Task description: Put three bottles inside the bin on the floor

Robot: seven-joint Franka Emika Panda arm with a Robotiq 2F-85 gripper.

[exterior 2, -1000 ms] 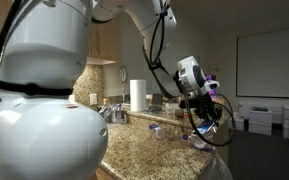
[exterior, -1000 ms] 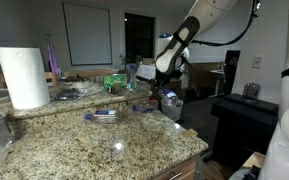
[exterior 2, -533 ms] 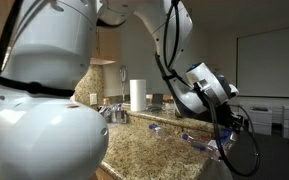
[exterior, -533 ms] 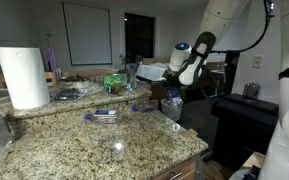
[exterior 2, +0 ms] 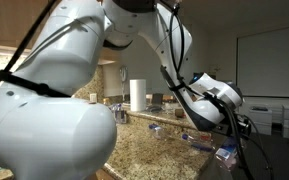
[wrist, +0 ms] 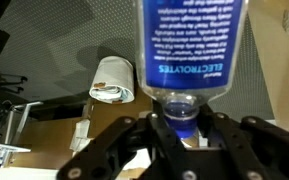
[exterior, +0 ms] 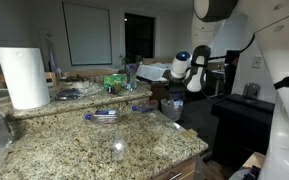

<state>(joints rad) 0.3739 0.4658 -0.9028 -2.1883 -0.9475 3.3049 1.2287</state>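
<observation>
1. Gripper (wrist: 181, 120): jaws clamped on the held bottle (wrist: 189, 40) at its neck/cap end, one finger (wrist: 134, 138) each side. Grip reads firm in the wrist view.
2. Held bottle: clear plastic, blue label w/ white print, blue cap down between the fingers, body running up out of the wrist view.
3. In an exterior view the same bottle (exterior 2: 225, 153) hangs under the wrist, out past the counter edge, not over the stone top.
4. Arm (exterior: 196, 62) reaches out beyond the far end of the counter (exterior: 74, 145).
5. Second bottle (exterior: 102, 115) lies on its side on the counter, mid-top. Third bottle (exterior: 141, 107) lies nearer the far edge. The two are apart.
6. Paper-towel roll (exterior: 24, 77) stands upright at the back of the counter, well apart from the bottles.
7. Dark box (exterior: 242, 120) stands on the floor beyond the counter.
8. Below the gripper in the wrist view: white bin (wrist: 112, 80) and cardboard (wrist: 79, 130) on dark floor.
</observation>
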